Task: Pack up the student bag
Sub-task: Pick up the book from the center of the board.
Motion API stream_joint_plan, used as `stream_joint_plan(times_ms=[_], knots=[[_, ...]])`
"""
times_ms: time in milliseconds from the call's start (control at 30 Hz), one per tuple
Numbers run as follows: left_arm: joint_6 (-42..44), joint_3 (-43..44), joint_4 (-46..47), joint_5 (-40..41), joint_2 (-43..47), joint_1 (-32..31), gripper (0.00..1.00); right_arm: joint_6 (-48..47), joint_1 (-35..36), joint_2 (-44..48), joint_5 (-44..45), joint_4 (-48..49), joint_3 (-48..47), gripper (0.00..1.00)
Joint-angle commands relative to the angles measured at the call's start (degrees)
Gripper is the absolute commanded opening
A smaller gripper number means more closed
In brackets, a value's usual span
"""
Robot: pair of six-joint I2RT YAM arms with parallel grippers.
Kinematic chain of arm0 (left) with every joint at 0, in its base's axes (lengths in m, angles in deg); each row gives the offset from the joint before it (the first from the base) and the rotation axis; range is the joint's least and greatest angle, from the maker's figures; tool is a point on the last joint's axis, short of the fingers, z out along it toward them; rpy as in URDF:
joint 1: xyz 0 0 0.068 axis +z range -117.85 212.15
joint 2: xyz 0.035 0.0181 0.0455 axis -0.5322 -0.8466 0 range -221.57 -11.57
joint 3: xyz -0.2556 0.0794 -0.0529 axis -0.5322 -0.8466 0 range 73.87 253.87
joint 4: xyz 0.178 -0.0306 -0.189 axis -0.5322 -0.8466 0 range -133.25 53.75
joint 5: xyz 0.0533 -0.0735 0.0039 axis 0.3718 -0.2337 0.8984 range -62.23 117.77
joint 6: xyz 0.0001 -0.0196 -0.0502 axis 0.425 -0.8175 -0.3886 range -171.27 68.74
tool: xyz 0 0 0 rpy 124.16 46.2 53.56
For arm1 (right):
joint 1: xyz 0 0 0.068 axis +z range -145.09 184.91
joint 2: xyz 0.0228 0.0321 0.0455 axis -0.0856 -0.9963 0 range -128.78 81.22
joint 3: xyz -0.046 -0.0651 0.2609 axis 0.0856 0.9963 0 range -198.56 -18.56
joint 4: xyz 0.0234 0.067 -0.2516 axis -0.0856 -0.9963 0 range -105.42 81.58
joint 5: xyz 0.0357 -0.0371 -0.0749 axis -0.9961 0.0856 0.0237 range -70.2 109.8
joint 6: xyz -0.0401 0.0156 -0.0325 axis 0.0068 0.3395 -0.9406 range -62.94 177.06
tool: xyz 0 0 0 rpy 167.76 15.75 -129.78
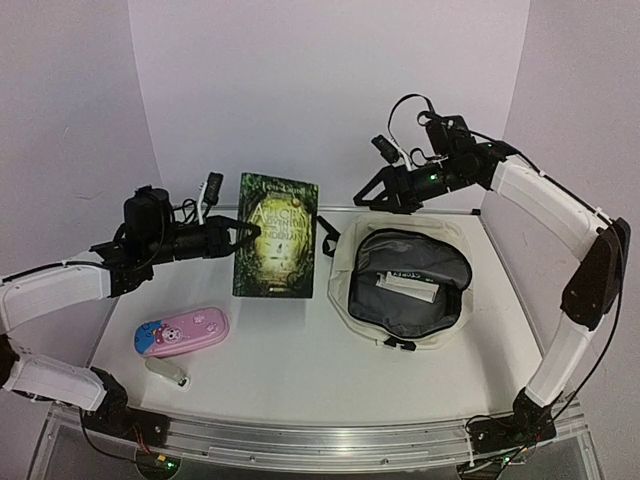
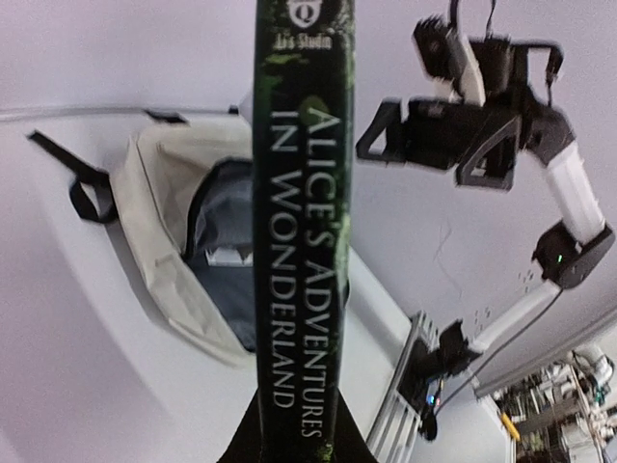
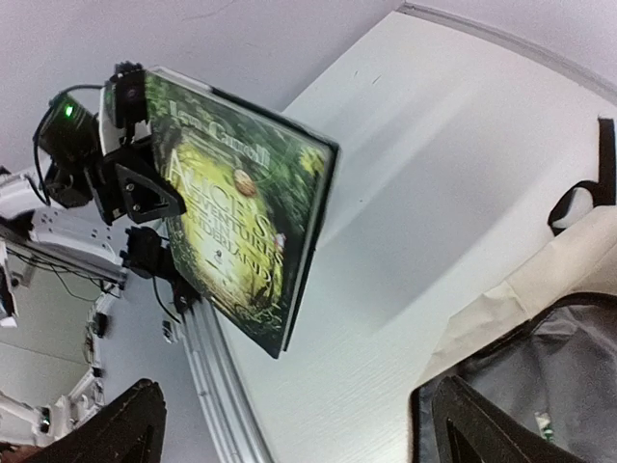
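My left gripper (image 1: 240,236) is clenched on the book (image 1: 277,235), grasping it at its left edge, the spine side. The book stands upright, front cover facing near, left of the student bag (image 1: 345,290) and close beside it. In my left wrist view the spine (image 2: 304,241) runs straight up from the jaws. I can't tell if the book's bottom edge touches the table (image 1: 300,380).

My right gripper (image 1: 375,190) is released, jaws spread wide. It hangs in the air above the far left rim of the student bag, pointing left toward the book.

The student bag lies flat on the table, right of centre, with its main pocket unzipped and gaping. The grey lining (image 3: 578,357) shows, and a flat white item (image 1: 405,285) sits inside. A black strap loop (image 3: 578,203) lies on the table just off its left edge, toward the far corner.

A pink pencil case (image 1: 182,332) lies near left, and a small whitish object (image 1: 167,371) sits just in front of it.
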Motion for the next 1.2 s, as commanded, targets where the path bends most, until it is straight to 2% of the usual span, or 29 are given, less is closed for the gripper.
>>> stream_joint_plan(times_ms=[0, 67, 200, 500, 700, 900, 1000, 1133, 1167], knots=[[-10.57, -3.65, 22.24, 16.31, 6.59, -0.28, 0.00, 25.91, 1.11, 0.77, -2.12, 28.59, 5.68, 0.97], [-14.12, -7.23, 29.48, 22.56, 8.17, -0.23, 0.00, 31.78, 1.61, -0.25, -2.09, 37.42, 8.79, 0.97], [-17.52, -11.96, 41.33, 29.16, 8.49, -0.25, 0.00, 34.61, 5.11, -2.46, -0.98, 42.58, 9.77, 0.98], [-22.21, -14.36, 59.16, 32.54, 3.21, -0.35, 0.00, 42.67, 12.73, -9.05, -1.12, 51.09, 8.01, 0.98], [-24.38, -12.73, 62.64, 31.52, -0.50, -0.70, 0.00, 54.62, 13.74, -12.81, -1.67, 65.98, 7.92, 0.91], [-29.12, -12.32, 70.31, 31.49, -7.17, -1.74, 0.00, 57.79, 15.05, -15.34, -2.37, 70.90, 3.99, 0.70], [-30.29, -12.09, 72.22, 31.49, -9.25, -2.22, 0.00, 58.62, 15.06, -15.84, -2.67, 72.24, 3.72, 0.52], [-30.68, -12.47, 71.12, 31.76, -9.28, -2.46, 0.01, 58.55, 14.91, -15.38, -3.52, 72.63, 3.58, 0.20], [-30.71, -12.75, 69.69, 31.99, -8.69, -2.47, 0.05, 58.56, 14.84, -15.11, -3.76, 72.64, 3.71, 0.14]])
